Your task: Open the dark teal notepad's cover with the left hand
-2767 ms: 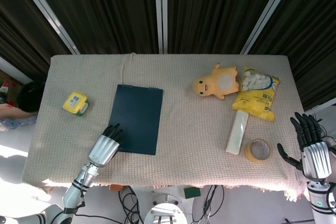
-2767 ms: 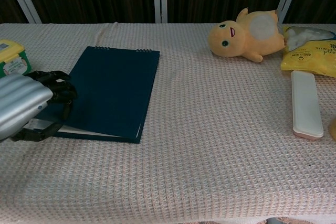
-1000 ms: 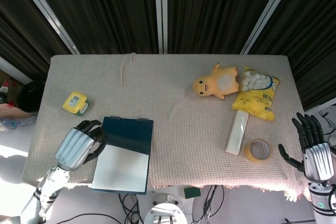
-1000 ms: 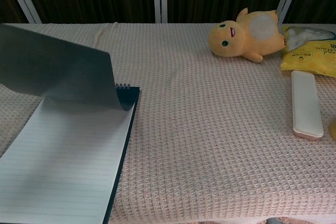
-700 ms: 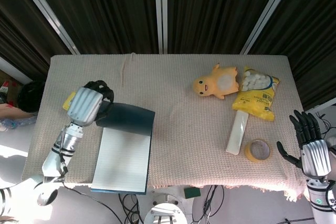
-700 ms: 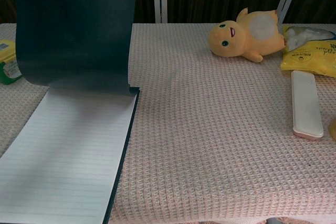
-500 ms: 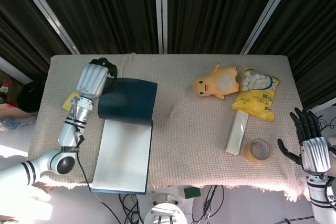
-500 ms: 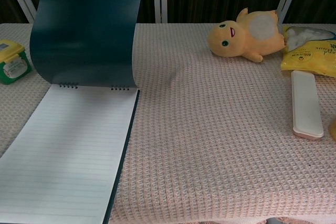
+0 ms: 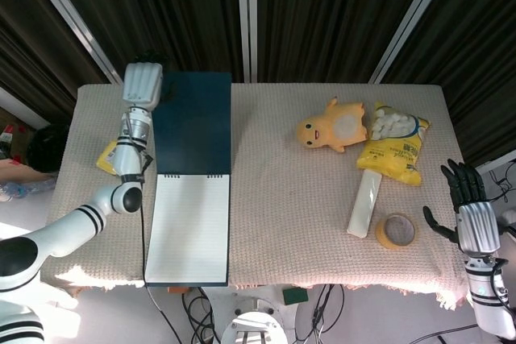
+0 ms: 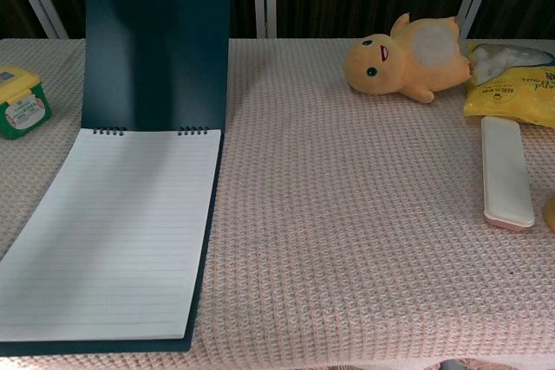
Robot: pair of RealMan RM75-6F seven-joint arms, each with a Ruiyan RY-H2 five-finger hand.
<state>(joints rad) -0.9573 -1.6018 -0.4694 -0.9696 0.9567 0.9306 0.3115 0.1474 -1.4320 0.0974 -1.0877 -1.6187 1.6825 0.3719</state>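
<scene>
Since the frame half a second back, the cover (image 9: 192, 122) has been swung from a curled, half-raised arc to fully upright, and the left hand (image 9: 142, 84) has been carried to the far edge of the tabletop (image 9: 274, 126).

Head view: the dark teal notepad (image 9: 190, 227) is seen on the left part of the tabletop, near edge at the front edge, lined page exposed. The cover is raised beyond the spiral binding, and the left hand is open at its upper left edge; how the fingers lie on it cannot be made out. A yellow box (image 9: 108, 156) is partly hidden behind the left forearm. The right hand (image 9: 466, 207) is held off the right side of the tabletop, fingers spread, nothing in it. An orange plush (image 9: 331, 127), a yellow snack bag (image 9: 392, 143), a white case (image 9: 366, 201) and a tape roll (image 9: 396, 230) are noted on the right half.

Chest view: the cover (image 10: 157, 41) stands upright above the binding, its top cut off by the frame. The lined page (image 10: 113, 231) lies flat. Neither hand is seen. The yellow box (image 10: 21, 100) sits left of the notepad, apart from it.
</scene>
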